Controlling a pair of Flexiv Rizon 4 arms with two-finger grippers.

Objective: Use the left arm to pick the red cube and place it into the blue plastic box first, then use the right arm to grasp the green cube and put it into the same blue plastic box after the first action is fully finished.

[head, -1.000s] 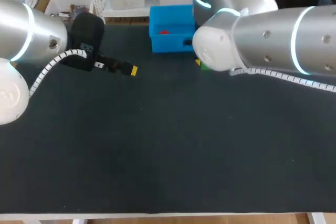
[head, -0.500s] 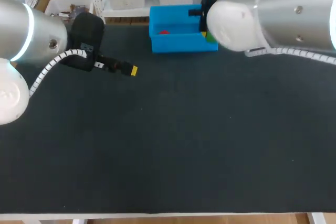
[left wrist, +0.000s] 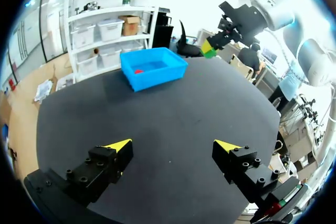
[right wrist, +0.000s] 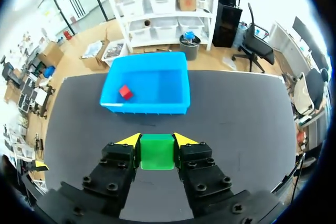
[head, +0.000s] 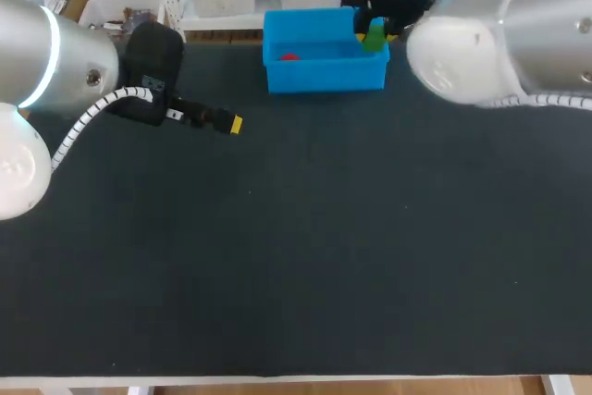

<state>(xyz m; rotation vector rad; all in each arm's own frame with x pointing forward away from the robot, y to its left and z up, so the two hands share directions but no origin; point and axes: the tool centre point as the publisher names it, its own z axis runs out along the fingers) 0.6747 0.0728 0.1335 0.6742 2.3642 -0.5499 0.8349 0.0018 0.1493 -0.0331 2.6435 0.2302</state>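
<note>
Right claw: our right claw (right wrist: 156, 142) is closed partway, with one yellow tip on each side of the green cube (right wrist: 156, 152). Both fingers press on it, so we are holding it.
Green cube: it sits square between the fingers with a flat face up. All its sides look the same, so it has no long way. From the head view the green cube (head: 374, 40) is up in the air by the right end of the box. We cannot tell if it is over the box or just beside it.
Blue box: the blue plastic box (right wrist: 144, 106) is just ahead of the right claw. Its long way runs across in front of the fingers, and its open side faces up.
Red cube: the red cube (right wrist: 125, 92) lies inside the box, ahead of the right claw, near the box's far left end and a bit turned.
Left claw: our left claw (left wrist: 173, 145) is wide open and holds nothing. The box is well ahead of it.
Table: the dark table (head: 296, 256) is under both claws.
</note>
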